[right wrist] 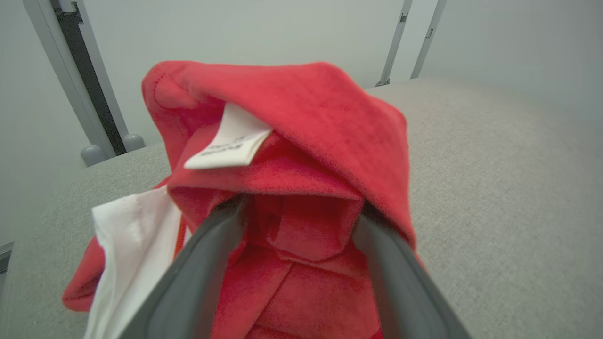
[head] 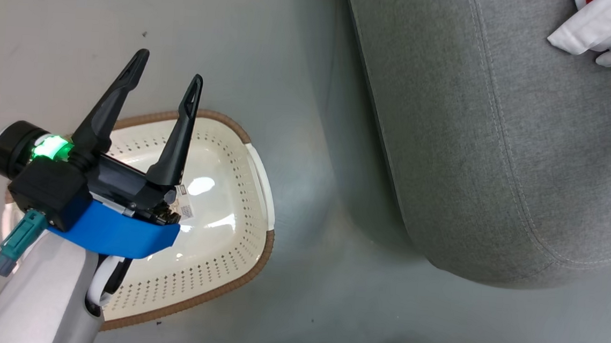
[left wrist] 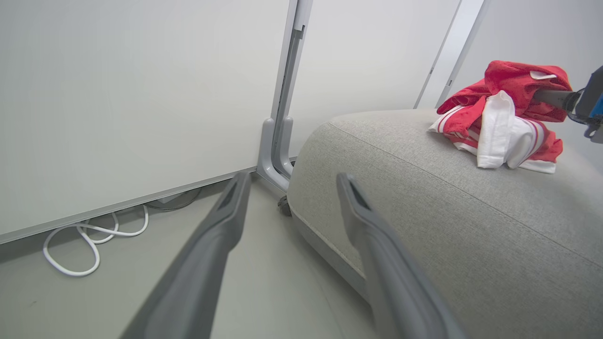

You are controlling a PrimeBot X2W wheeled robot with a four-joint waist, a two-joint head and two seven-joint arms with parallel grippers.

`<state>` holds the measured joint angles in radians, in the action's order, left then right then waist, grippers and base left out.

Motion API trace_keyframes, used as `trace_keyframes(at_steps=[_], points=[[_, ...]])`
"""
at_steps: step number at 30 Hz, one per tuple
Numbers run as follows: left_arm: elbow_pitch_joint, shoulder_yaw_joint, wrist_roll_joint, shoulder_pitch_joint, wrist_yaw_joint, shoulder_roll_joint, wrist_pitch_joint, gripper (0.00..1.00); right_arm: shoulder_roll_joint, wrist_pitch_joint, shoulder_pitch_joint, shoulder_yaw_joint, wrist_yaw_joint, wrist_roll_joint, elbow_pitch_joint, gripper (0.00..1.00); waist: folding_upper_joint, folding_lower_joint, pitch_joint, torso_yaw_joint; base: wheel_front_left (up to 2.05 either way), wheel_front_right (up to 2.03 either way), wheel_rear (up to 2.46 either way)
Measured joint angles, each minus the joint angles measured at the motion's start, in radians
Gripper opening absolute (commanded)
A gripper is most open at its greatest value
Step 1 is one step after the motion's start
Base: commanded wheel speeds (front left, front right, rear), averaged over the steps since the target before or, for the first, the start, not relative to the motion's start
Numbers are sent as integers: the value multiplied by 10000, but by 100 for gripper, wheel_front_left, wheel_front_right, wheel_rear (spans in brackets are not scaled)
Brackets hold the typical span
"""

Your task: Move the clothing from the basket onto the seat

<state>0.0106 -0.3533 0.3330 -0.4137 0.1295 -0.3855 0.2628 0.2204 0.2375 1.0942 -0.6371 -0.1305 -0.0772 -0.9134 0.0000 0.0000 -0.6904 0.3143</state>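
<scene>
Clothing (right wrist: 292,117) heaped on seat (head: 473,151); basket (head: 240,188) looks empty on floor. Right gripper (right wrist: 299,207) fingers spread, not pinching, red fold draped over tips (likely release step). Left gripper (head: 170,65) wide open, empty, idle above basket.

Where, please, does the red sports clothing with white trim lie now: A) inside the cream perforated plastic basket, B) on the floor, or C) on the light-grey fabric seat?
C: the clothing sits bunched on the seat, and the visible bottom of the basket is bare.
</scene>
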Motion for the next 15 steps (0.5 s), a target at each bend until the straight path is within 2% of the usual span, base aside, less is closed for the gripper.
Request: trace_keyframes(at_steps=[9, 15], points=[[-679, 272, 299, 397, 0, 742, 2, 100, -376, 165, -1401, 1613, 0, 2, 267, 100, 1, -2, 1389, -240, 0, 0, 0], [-1166, 740, 568, 1268, 0, 1241, 0, 100, -899, 203, -2558, 2554, -2, 662, 637, 100, 1, -3, 2635, -348, 0, 0, 0]])
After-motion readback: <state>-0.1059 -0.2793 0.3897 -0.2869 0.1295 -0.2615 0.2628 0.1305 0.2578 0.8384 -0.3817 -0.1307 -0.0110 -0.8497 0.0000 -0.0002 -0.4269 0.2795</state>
